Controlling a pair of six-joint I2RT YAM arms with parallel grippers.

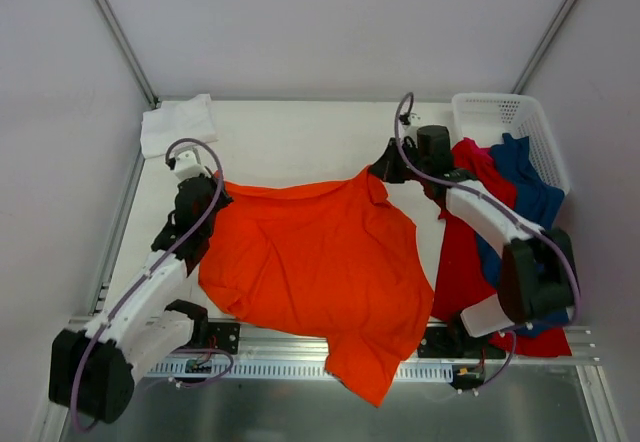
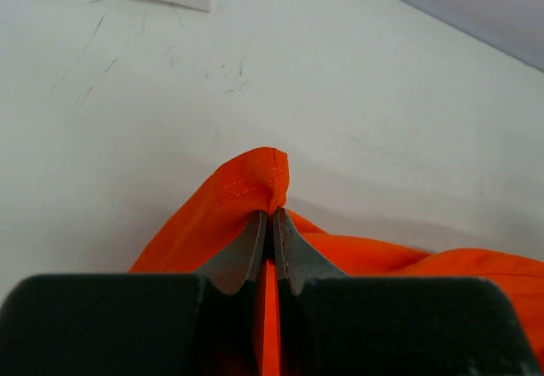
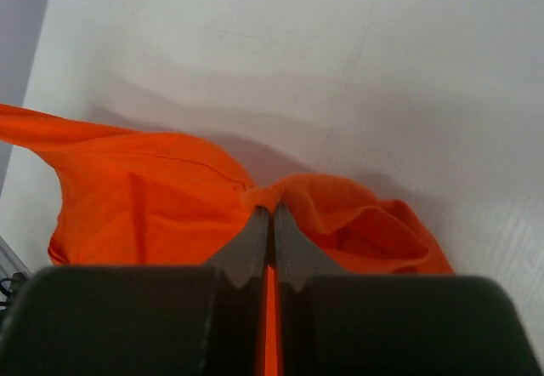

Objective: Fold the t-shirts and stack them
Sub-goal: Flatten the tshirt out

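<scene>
The bright orange t-shirt (image 1: 310, 262) is spread across the middle of the table, its lower part hanging over the front edge. My left gripper (image 1: 212, 188) is shut on its far left corner; the pinched hem shows in the left wrist view (image 2: 259, 180). My right gripper (image 1: 383, 169) is shut on its far right corner, bunched at the fingertips in the right wrist view (image 3: 280, 193). A folded white t-shirt (image 1: 178, 122) lies at the far left corner. The red t-shirt (image 1: 462, 252) and dark blue t-shirt (image 1: 530, 197) drape out of the basket under my right arm.
A white perforated plastic basket (image 1: 500, 117) stands at the far right of the table. Grey enclosure walls close in the sides and back. A metal rail (image 1: 300, 347) runs along the front edge between the arm bases.
</scene>
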